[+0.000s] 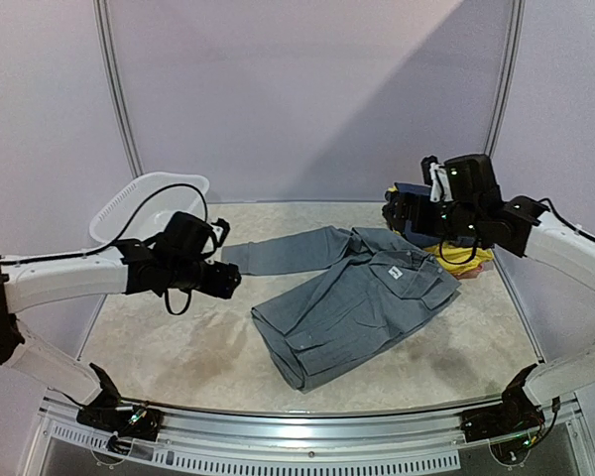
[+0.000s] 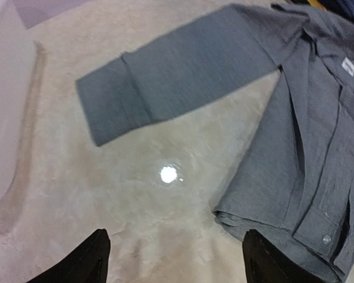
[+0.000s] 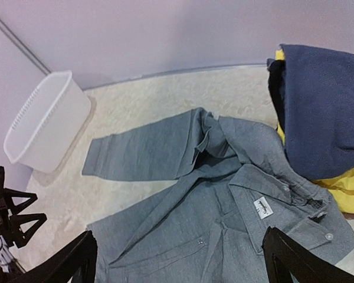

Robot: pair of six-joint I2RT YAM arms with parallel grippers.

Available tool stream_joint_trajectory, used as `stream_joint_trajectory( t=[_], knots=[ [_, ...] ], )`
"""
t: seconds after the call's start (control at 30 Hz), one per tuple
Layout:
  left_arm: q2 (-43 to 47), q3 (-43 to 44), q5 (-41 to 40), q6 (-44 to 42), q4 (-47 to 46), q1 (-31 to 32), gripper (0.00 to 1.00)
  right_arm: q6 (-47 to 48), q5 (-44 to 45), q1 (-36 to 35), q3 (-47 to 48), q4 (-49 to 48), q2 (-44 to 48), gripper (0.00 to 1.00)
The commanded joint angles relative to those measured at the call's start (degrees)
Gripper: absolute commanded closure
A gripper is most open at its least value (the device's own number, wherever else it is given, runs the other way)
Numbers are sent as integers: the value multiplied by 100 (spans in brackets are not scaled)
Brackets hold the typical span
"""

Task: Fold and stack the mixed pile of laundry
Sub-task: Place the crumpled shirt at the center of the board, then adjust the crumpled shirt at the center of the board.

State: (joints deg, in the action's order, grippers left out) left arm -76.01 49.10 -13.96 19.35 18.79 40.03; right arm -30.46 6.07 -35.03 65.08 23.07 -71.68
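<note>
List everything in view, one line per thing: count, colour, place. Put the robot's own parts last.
grey shirt: one, grey, spread mid-table, one sleeve stretched out to the left
navy garment: one, navy, back right, lying on the yellow garment
yellow garment: one, yellow, back right, under the navy garment, next to the shirt's collar
basin: one, white plastic, back left corner
table: one, mottled beige top, under it all
left gripper: one, black, open and empty, over bare table left of the shirt's body
right gripper: one, black, open and empty, raised at the back right near the shirt's collar
</note>
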Motion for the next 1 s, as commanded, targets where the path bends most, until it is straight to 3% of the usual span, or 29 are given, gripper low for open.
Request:
stream_joint_trajectory(
  t=[0.0,0.23,0.43,0.73,0.97],
  knots=[
    [-768,563,537,-528,-275,701,25,648,-374,-127,276,181,-724,1],
    [-1954,1210,791,-769,-118,1328,33,777,-132,-128,172,90,-1043,1],
    [-2856,1789,706,-916,274,1554,50,822,-47,-132,-11,46,-1088,1],
    [-3429,2147,523,-965,540,1698,51,910,54,-130,-70,1,-1194,1],
    [-3808,2353,188,-982,598,1775,59,962,35,-128,-63,-21,-1275,1]
  ],
)
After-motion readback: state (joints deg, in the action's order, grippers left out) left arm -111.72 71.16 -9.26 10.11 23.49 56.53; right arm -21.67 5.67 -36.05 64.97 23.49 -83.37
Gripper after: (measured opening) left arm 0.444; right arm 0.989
